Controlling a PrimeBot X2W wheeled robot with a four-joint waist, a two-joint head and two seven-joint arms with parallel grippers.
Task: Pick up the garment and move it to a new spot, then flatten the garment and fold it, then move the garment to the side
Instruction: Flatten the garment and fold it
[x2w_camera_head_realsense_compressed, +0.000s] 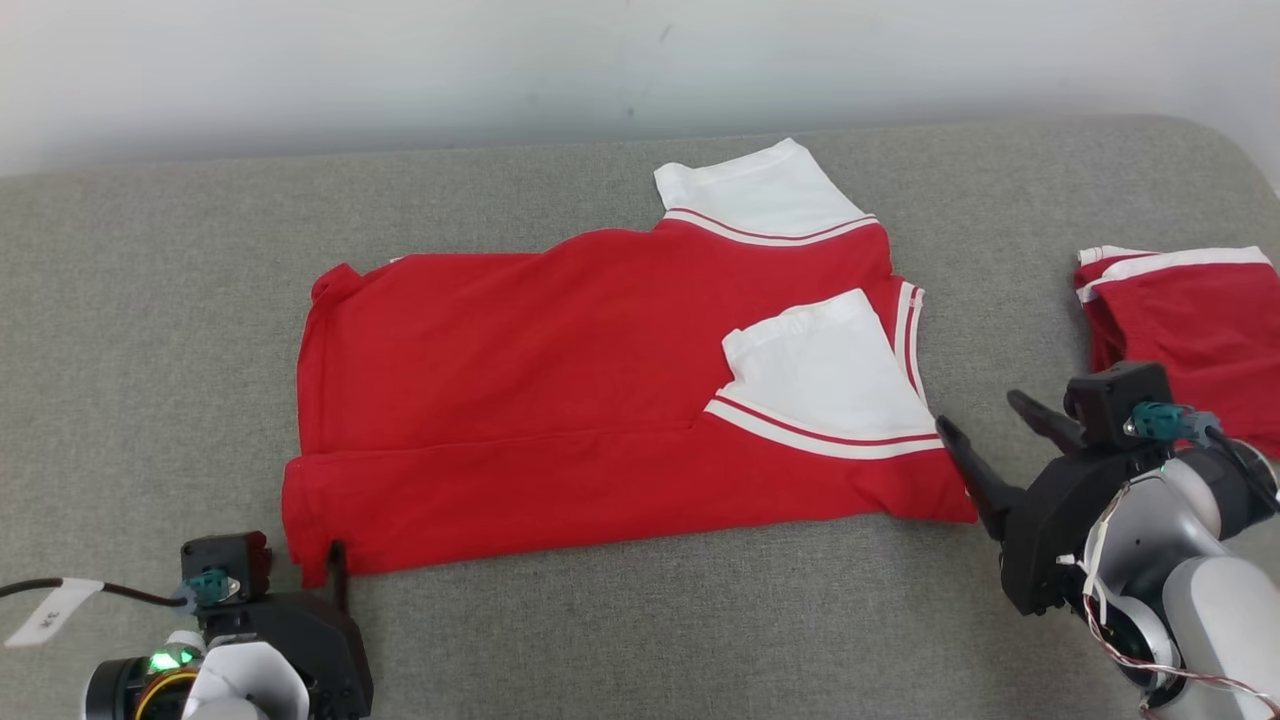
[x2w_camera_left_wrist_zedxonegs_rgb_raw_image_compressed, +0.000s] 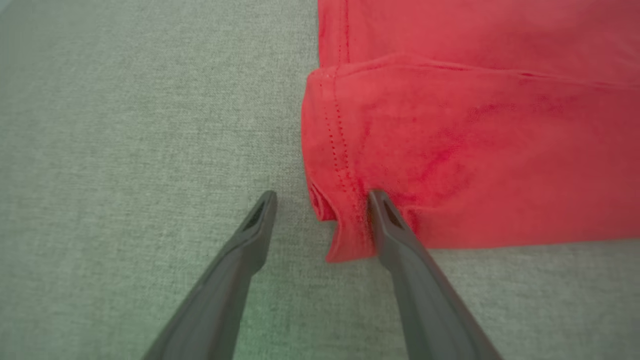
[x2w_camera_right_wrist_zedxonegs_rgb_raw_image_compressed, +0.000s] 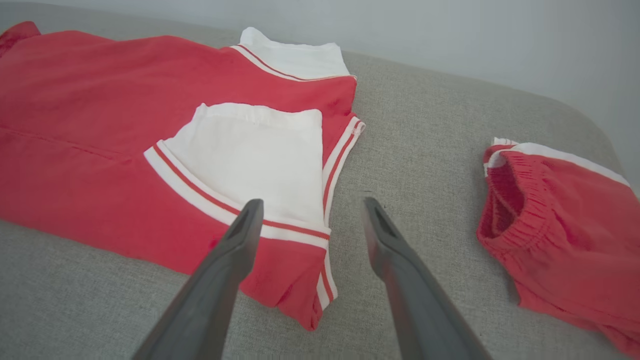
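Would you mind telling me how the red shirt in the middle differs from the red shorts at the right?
The shirt lies flat, partly folded, mid-surface; the shorts sit bunched at the right edge. The shirt has broad white sleeves; the shorts show a narrow white stripe and a gathered elastic waistband. The shirt covers far more of the grey surface than the shorts. Both are red with white trim.

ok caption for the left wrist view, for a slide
Open left pincer straddling a corner of the red shirt on grey fabric
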